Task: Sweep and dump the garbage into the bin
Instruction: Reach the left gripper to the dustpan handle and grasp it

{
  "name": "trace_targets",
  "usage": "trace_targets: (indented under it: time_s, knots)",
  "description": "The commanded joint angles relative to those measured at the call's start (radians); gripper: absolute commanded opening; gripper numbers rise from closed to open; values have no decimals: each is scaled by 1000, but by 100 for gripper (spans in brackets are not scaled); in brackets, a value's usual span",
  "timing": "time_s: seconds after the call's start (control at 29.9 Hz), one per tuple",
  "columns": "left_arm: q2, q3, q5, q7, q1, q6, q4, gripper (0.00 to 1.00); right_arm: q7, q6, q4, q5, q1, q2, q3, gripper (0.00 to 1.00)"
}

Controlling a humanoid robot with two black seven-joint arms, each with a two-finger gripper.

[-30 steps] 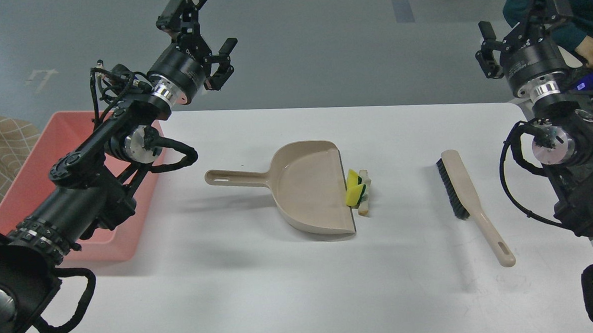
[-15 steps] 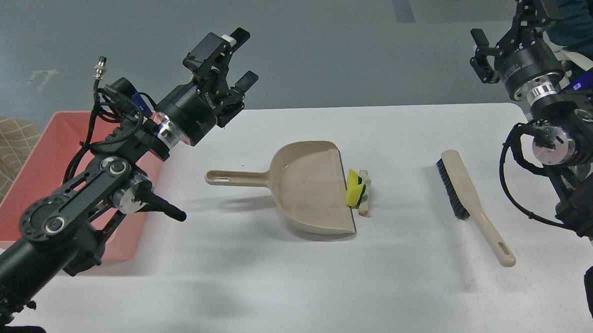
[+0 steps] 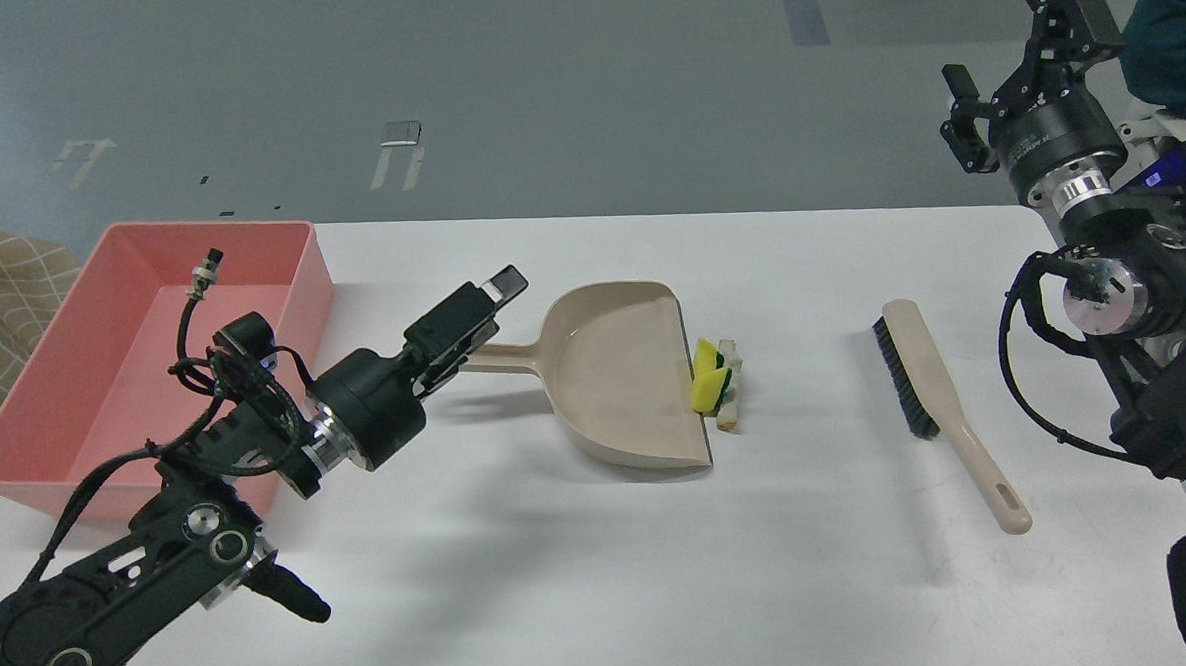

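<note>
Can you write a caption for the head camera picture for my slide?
Left claw reaches for the dustpan handle; garbage waits beside it.

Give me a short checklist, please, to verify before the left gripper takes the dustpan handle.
1. Left gripper is at the dustpan handle: not yet, it only hides the handle's end from view.
2. Fingers on both sides of the handle: cannot tell, gripper seen end-on.
3. Garbage lies at the dustpan's front edge: ok.
4. Bin has room: ok, no contents visible.
5. Brush lies free for the right arm: ok.
6. Right gripper is near the brush: not ok, it hangs high above the table's far edge.
</note>
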Motion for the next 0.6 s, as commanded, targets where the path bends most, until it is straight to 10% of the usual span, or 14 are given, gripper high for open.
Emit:
trace_targets:
  time_s: [0.0,0.57]
  knots:
    - [0,53,6,3,6,56,46,98,0,-1,0,0,-3,-9,0,100]
    - [-80,84,-4,4,40,102,253,98,1,-3,0,0,-3,-24,2,100]
